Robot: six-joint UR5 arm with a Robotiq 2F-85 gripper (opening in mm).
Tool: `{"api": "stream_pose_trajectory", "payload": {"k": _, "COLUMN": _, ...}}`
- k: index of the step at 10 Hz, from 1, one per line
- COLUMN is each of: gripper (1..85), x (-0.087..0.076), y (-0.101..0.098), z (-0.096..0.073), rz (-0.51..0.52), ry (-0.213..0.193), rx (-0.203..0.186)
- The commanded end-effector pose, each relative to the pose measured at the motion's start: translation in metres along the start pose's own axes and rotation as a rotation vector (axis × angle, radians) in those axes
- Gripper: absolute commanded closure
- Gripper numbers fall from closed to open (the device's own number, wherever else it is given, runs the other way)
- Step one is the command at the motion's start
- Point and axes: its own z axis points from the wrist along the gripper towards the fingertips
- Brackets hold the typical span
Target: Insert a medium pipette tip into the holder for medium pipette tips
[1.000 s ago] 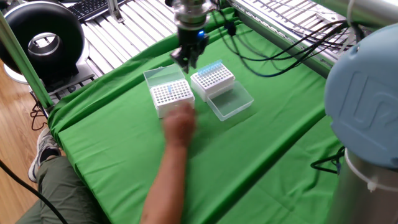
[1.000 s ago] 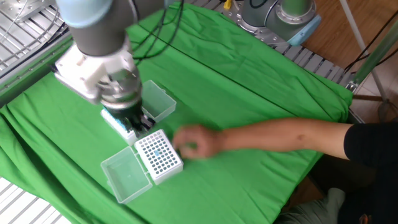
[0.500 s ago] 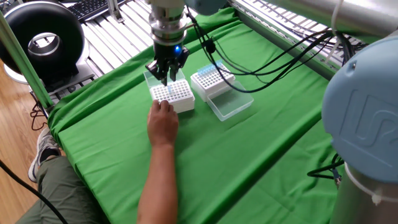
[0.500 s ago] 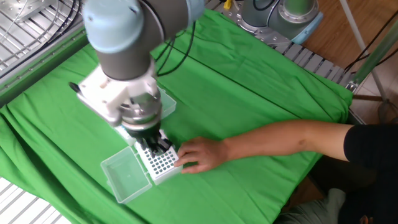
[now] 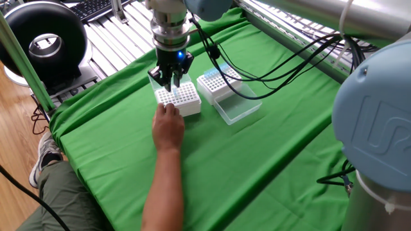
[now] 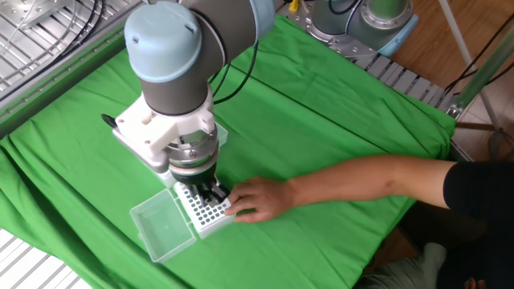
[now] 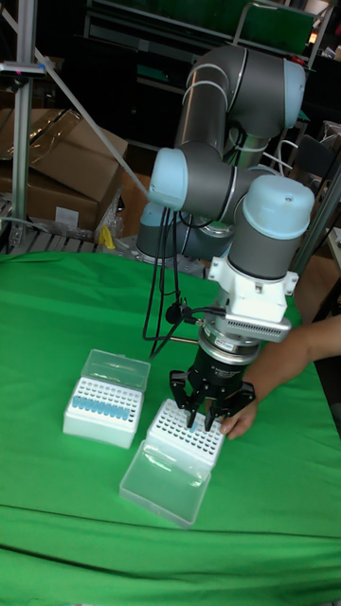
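The holder (image 7: 186, 436) is a white rack of open holes on the green cloth, also seen in one fixed view as the holder (image 5: 181, 98) and in the other as the holder (image 6: 206, 212). My gripper (image 7: 207, 421) stands directly over it, fingers down and partly open. A small bluish pipette tip (image 7: 193, 428) shows at their ends, just above the holes. From one other side the gripper (image 5: 172, 82) hides the tip. A person's hand (image 5: 169, 123) rests against the rack's near side.
A second white box with blue tips (image 7: 102, 409) sits left of the rack, seen too as the box (image 5: 218, 81). A clear lid (image 7: 165, 483) lies in front of the holder. The person's forearm (image 6: 361, 178) crosses the cloth. Cables (image 5: 289, 54) hang behind.
My gripper has travelled from the box with blue tips to the holder and has come down closer to its holes. The person's hand reached in and now rests against the rack.
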Motion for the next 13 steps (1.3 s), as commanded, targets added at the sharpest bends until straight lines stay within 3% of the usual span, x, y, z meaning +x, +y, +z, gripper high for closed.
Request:
{"api": "stream_pose_trajectory", "payload": {"k": 1, "gripper": 56.7, "x": 0.008, "y": 0.001, "z": 0.005, "rz": 0.020, "ry": 0.016, "rx": 0.000}}
{"api": "stream_pose_trajectory", "payload": {"k": 6, "gripper": 57.7, "x": 0.007, "y": -0.001, "z": 0.015, "rz": 0.020, "ry": 0.005, "rx": 0.001}}
{"api": "stream_pose_trajectory", "payload": {"k": 8, "gripper": 62.7, "x": 0.008, "y": 0.000, "z": 0.016, "rz": 0.037, "ry": 0.007, "rx": -0.003}}
{"api": "stream_pose_trajectory", "payload": {"k": 10, "gripper": 73.0, "x": 0.010, "y": -0.003, "z": 0.016, "rz": 0.053, "ry": 0.014, "rx": 0.010}}
{"api": "stream_pose_trajectory", "payload": {"k": 13, "gripper": 78.3, "x": 0.016, "y": -0.005, "z": 0.007, "rz": 0.064, "ry": 0.038, "rx": 0.017}}
